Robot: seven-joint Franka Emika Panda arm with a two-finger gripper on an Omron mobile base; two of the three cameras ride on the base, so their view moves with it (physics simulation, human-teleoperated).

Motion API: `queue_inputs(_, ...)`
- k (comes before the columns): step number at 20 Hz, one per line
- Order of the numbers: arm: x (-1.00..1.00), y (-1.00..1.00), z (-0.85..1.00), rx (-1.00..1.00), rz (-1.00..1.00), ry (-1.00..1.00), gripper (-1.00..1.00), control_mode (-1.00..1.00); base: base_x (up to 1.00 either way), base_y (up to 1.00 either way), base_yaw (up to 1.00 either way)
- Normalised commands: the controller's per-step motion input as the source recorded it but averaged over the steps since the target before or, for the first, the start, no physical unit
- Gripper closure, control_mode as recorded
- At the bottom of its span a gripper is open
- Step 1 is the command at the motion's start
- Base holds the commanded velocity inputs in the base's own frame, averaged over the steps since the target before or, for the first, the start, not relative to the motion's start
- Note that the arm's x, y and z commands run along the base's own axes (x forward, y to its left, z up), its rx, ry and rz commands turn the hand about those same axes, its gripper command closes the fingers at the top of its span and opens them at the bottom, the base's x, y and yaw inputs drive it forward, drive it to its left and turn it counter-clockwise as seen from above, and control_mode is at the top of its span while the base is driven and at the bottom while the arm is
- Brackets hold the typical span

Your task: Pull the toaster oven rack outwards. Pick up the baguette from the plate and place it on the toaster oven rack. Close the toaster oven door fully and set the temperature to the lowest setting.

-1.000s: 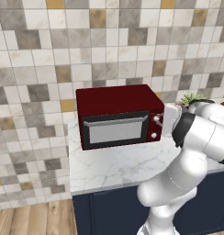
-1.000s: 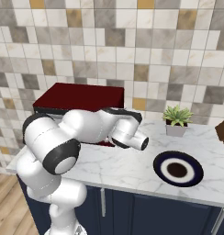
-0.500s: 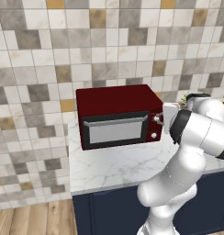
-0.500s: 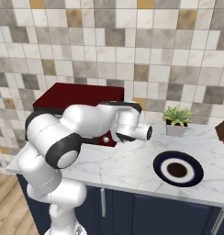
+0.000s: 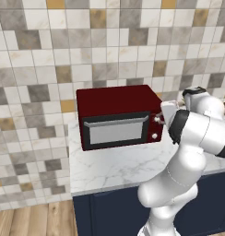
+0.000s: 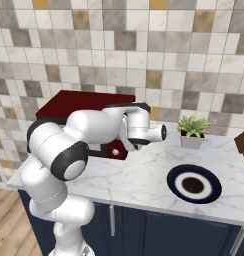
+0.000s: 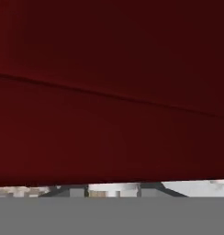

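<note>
End effector [image 5: 164, 116] at toaster oven [image 5: 116, 116] knobs (spread or pinching: cannot tell), toaster oven door [image 5: 115, 132] closed, no legible writing

You had even, bright, rendered light with soft shadows; up close the toaster oven [image 7: 112, 92] was dim and blurred.

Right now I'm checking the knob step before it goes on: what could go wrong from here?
1. The gripper's hand sits right beside the toaster oven, whose red wall is very near the hand camera; a small push might shove the oven.
2. The knobs are small and close together, so the wrong one could get turned.
3. The potted plant stands behind the arm's swing.
</note>
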Motion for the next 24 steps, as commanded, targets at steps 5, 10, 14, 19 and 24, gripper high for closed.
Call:
queue_inputs(5,0.02,0.0,0.0,-0.23,0.19,0.0,1.0,-1.0,0.0,0.0,0.0)
queue_inputs(10,0.0,0.0,0.0,-0.26,0.2,0.0,1.0,-1.0,0.0,0.0,0.0)
queue_inputs(14,0.0,0.03,0.0,-0.29,0.2,0.0,1.0,-1.0,0.0,0.0,0.0)
queue_inputs(19,0.0,0.1,0.0,-0.31,0.19,0.0,1.0,-1.0,0.0,0.0,0.0)
queue_inputs(24,0.0,0.02,0.08,-0.32,0.19,-0.01,1.0,-1.0,0.0,0.0,0.0)
